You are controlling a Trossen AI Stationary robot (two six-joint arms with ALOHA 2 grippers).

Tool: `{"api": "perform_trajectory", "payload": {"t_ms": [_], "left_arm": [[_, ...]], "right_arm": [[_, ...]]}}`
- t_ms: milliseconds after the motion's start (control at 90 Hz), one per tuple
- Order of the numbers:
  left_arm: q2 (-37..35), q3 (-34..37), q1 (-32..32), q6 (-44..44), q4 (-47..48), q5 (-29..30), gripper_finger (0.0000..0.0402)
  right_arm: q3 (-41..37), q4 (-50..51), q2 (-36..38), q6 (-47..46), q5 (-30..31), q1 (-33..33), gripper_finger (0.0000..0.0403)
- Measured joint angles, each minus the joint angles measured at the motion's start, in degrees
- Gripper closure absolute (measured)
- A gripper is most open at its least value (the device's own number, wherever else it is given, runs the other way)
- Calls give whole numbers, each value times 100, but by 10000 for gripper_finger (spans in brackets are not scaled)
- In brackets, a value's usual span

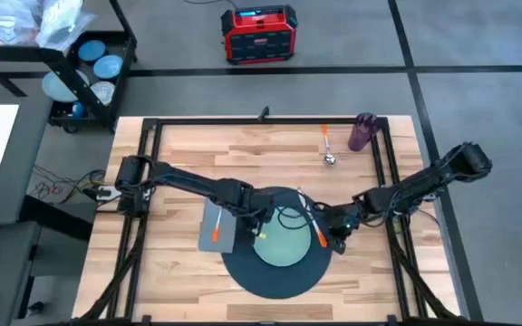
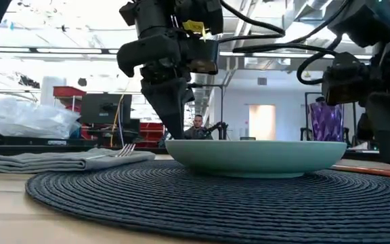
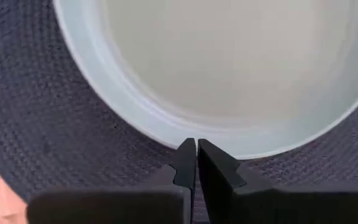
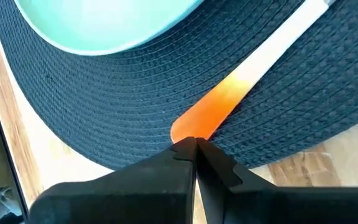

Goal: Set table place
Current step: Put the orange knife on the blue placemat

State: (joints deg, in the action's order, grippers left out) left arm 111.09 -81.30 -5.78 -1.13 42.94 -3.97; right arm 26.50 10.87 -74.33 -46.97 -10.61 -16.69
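From above, the pale green plate [image 1: 284, 237] sat on the dark round mat [image 1: 275, 272]. The grey napkin [image 1: 218, 226] with the fork [image 1: 216, 230] lay just left of the plate, the knife [image 1: 316, 224] at its right edge, the spoon [image 1: 328, 147] and purple cup [image 1: 362, 132] well beyond it.

At table height, the left gripper [image 2: 173, 125] stood behind the plate's left rim.

Its wrist view showed the fingers pressed together at the plate's rim, holding nothing.

The right gripper [image 4: 193, 147], fingers closed together, touched the knife's orange handle end beside the plate. It seemed to be nudging the knife straight; next, fetching the spoon would call for reaching far past the plate.
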Motion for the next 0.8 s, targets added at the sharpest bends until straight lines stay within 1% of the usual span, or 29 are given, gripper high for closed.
{"api": "perform_trajectory", "payload": {"t_ms": [211, 289, 389, 500, 689, 800], "left_arm": [[0, 0, -11, 6, 8, 9, 401], [0, 0, -11, 19, 12, 13, 401], [0, 0, -11, 29, 11, 13, 401], [0, 0, -9, 29, 4, 18, 401], [0, 0, -10, 31, -41, 34, 401], [0, 0, -9, 29, -49, 35, 401]], "right_arm": [[0, -70, -249, 142, -59, 78, 403], [15, -270, -420, 208, -158, 117, 403], [13, -585, -646, 334, -426, 176, 403], [11, -900, -779, 447, -536, 190, 403], [10, -921, -806, 532, -581, 197, 403], [110, -749, -811, 670, -648, 236, 403]]}}
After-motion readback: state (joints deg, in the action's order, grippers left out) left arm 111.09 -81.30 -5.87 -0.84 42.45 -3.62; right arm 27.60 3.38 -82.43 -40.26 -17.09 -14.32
